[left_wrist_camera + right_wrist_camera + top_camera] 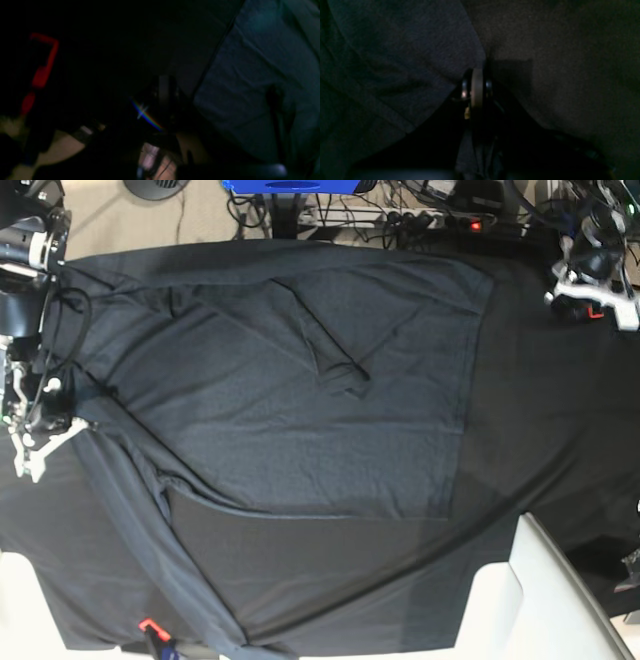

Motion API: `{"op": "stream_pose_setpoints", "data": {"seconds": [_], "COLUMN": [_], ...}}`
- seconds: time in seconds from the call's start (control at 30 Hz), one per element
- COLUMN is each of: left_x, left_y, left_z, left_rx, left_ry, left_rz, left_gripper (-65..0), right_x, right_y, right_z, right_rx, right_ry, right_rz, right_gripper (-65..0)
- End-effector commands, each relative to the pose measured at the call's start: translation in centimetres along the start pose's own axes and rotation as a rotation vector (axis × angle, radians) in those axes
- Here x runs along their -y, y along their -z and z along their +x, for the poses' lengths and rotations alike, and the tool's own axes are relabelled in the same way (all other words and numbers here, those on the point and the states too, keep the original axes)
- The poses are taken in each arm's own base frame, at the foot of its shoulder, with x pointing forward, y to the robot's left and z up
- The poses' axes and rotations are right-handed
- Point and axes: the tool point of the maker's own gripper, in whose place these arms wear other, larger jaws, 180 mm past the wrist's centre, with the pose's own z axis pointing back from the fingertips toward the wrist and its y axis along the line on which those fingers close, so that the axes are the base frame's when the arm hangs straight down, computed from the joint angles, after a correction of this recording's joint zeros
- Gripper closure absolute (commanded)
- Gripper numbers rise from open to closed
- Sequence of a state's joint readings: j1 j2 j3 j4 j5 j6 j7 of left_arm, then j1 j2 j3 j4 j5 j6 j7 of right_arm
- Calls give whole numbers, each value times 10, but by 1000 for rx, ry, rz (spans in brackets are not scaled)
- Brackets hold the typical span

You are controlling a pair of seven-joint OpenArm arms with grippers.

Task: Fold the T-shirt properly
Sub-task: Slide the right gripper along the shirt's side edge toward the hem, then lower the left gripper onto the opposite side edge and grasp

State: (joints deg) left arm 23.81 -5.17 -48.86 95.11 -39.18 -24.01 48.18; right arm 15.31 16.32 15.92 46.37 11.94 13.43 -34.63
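The T-shirt [290,400] is spread over the black table cloth [540,410] in the base view, covering the middle and the left part of the table. One sleeve [335,355] is folded inward and lies on the chest area. The lower left part of the shirt is drawn into a long ridge of fabric that runs toward the near edge of the table.

The right gripper [62,428] is seen at the left edge of the base view, at the border of the shirt. In the right wrist view, its fingers [477,86] are pressed together, and the edge of the grey knit [402,57] meets them exactly at the tip, so a pinch on the shirt edge is shown.

The left gripper [590,290] is placed at the far right corner of the table, well apart from the shirt, over the bare table cloth. The left wrist view is very dark; its jaws are closed, and nothing is seen held between them. A white panel [540,600] is seen at the near right.
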Motion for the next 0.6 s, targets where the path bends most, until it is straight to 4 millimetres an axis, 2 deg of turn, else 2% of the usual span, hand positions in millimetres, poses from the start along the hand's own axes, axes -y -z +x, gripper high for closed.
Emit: {"op": "stream_pose_setpoints", "data": {"seconds": [0.0, 0.1, 0.2, 0.3, 0.37, 0.47, 0.57], "left_x": [12, 33, 39, 41, 42, 40, 52], "left_y": [3, 18, 34, 55, 72, 96, 123], "left_z": [18, 41, 60, 70, 72, 78, 70], "left_rx": [39, 59, 95, 98, 88, 59, -48], "left_ry": [43, 99, 64, 11, -44, -108, -66], "left_rz": [-43, -101, -126, -147, -162, -178, -204], "left_gripper": [0, 0, 0, -204, -285, -319, -324], "right_x": [6, 6, 6, 7, 7, 7, 6], "right_y": [-5, -5, -5, -5, -5, -5, -4], "right_z": [12, 12, 12, 12, 11, 11, 10], "right_rx": [20, 20, 21, 19, 18, 18, 16], "right_ry": [-3, -2, 0, 1, 1, -1, -2], "right_rz": [-9, -10, -10, -10, -11, -10, -11], "right_gripper": [0, 0, 0, 0, 0, 0, 0]}}
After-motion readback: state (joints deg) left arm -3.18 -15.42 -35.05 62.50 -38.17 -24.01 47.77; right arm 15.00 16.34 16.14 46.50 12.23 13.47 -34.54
